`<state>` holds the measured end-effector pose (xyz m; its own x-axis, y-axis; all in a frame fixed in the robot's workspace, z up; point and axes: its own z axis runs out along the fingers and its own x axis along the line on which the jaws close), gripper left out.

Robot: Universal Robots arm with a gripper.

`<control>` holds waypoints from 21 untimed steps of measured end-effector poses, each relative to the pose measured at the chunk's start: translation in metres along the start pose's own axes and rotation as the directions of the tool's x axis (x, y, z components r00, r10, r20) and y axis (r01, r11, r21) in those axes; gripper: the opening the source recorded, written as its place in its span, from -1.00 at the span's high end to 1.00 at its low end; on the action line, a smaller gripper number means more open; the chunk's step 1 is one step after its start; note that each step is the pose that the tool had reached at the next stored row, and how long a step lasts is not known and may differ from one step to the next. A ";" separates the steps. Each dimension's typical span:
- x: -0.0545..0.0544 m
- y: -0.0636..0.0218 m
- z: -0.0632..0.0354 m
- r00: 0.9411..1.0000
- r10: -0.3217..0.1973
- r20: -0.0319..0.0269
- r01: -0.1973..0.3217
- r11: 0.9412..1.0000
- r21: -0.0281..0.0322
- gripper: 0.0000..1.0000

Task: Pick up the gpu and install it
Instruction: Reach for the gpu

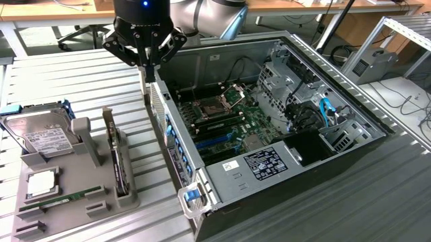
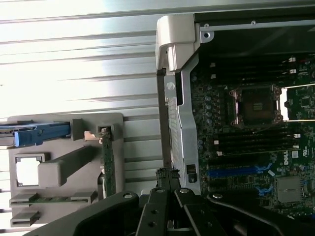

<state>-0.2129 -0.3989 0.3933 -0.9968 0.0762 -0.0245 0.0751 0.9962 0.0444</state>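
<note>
The gpu (image 1: 119,161) stands on edge in a slot of the grey holder tray (image 1: 75,214), a thin green card with its silver bracket at the far end. In the wrist view the gpu (image 2: 108,162) shows as a narrow green strip. My gripper (image 1: 149,74) hangs shut and empty above the slatted table, beside the far corner of the open computer case (image 1: 202,171) and well beyond the card. Its fingertips (image 2: 167,173) are pressed together over the case's side wall. The motherboard (image 1: 232,126) lies exposed inside, with blue slots (image 2: 236,172).
On the tray also sit a silver hard drive (image 1: 40,133) in a blue frame, a CPU (image 1: 42,182) and a RAM stick (image 1: 60,199). The case has a blue latch (image 1: 195,196) at its near corner and cables with a drive cage (image 1: 336,131) inside.
</note>
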 end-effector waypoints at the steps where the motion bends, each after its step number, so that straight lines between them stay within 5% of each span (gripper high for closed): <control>1: 0.000 0.0000 0.0000 1.000 0.000 0.000 0.000 1.000 0.000 0.79; 21: 0.009 -0.0007 -0.0002 1.000 0.000 0.000 0.000 1.000 0.000 0.79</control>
<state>-0.2217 -0.3989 0.3933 -0.9968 0.0762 -0.0245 0.0751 0.9962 0.0444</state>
